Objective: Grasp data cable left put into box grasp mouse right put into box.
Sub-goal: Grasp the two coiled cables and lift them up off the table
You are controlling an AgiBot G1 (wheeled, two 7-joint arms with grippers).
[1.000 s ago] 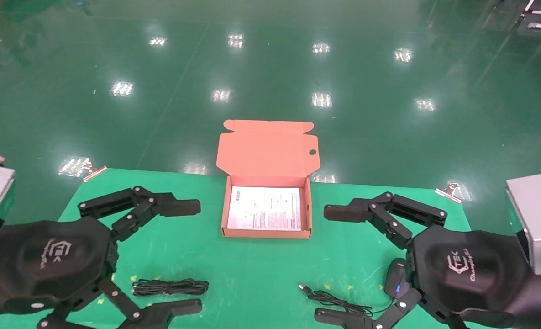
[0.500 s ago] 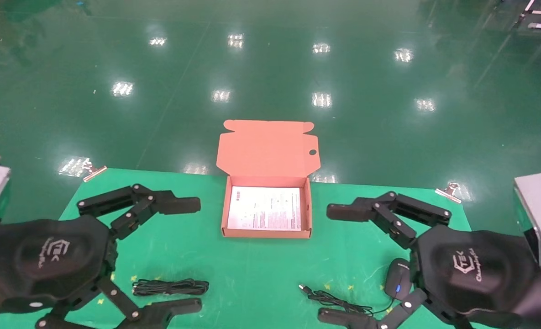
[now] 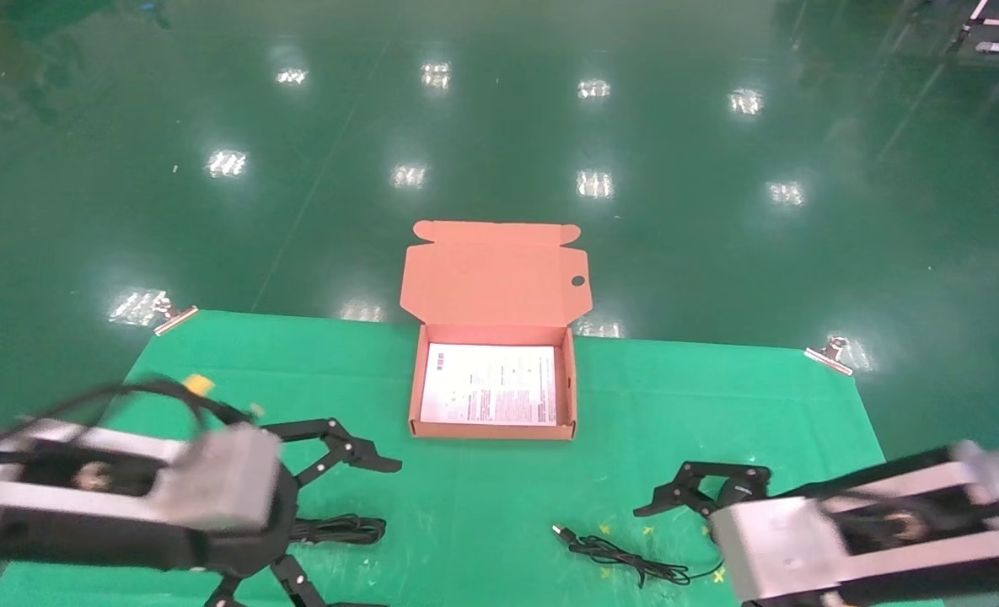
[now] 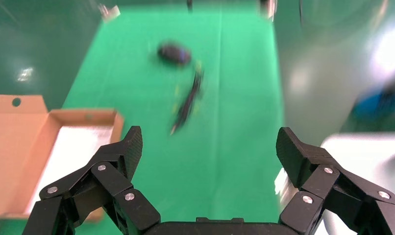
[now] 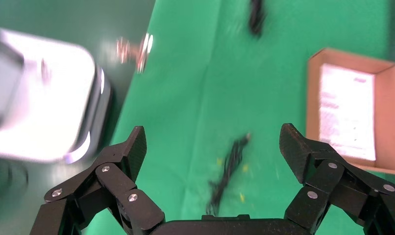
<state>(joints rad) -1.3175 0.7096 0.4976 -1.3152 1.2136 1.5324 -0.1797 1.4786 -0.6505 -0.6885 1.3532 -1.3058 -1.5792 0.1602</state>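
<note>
1. Cable (image 3: 336,529): narrow black bundle flat on the green surface (image 3: 482,523), near edge, left of centre, well short of the box (image 3: 492,434).
2. Left end effector (image 3: 343,523): fingers spread wide, nothing held, still high above the cable; arm body hides part of the bundle.
3. Step in hand, I judge: grab the cable w/ left arm. Centre fingers across the bundle's short width, drop till tips nearly touch the surface, then close so all loops are caught, not one strand.
4. Box: lid open, white sheet floor bare.
5. Mouse (image 4: 174,53): by the right end effector (image 3: 695,497), which is wide open & empty; its cord (image 3: 621,556) trails toward centre, so lift the cable clear of it.
</note>
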